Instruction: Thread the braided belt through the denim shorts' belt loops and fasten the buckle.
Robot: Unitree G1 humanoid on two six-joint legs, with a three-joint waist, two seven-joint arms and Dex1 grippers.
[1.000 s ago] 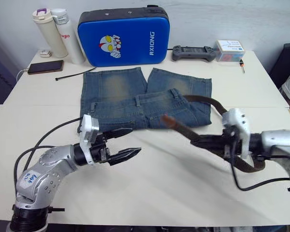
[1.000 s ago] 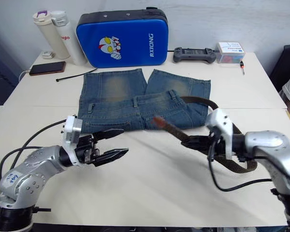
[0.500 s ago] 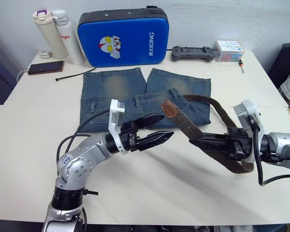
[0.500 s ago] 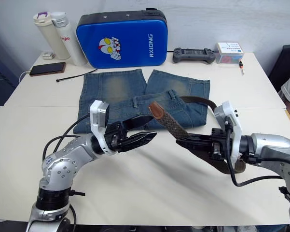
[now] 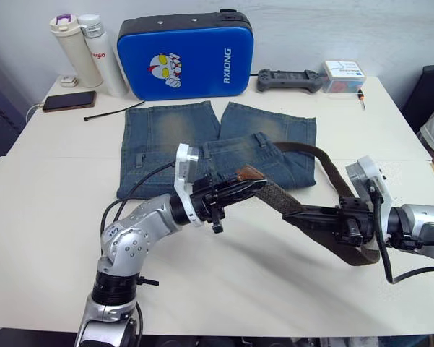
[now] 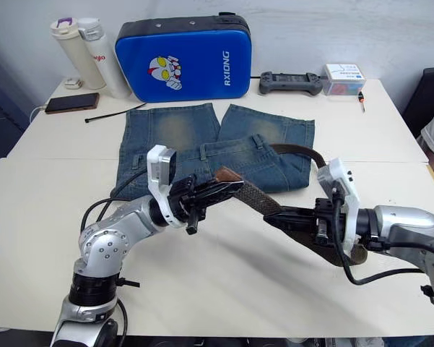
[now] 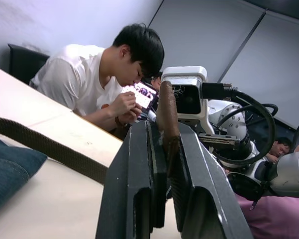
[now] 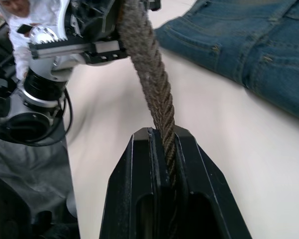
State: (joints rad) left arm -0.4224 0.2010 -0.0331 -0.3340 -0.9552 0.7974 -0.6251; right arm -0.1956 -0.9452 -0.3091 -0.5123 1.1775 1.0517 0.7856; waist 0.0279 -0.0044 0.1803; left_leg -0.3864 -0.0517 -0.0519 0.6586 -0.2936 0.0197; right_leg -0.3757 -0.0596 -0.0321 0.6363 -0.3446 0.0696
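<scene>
Left eye view is showing the left gripper point(image 5: 247, 186) pinching the tan tip of the braided belt point(image 5: 274, 195) between closed fingers, above the worktop's middle. Right gripper point(image 5: 297, 214) is clamping the same strap further along, fingers closed on it. Strap's far end is trailing back over the denim shorts point(image 5: 202, 148), which are lying flat toward the worktop's point(image 5: 238, 282) far edge

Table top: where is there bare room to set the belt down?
Bare table lies left of the left gripper and near the front edge. The back is crowded: denim shorts, blue case, bottles, phone, controller.
</scene>
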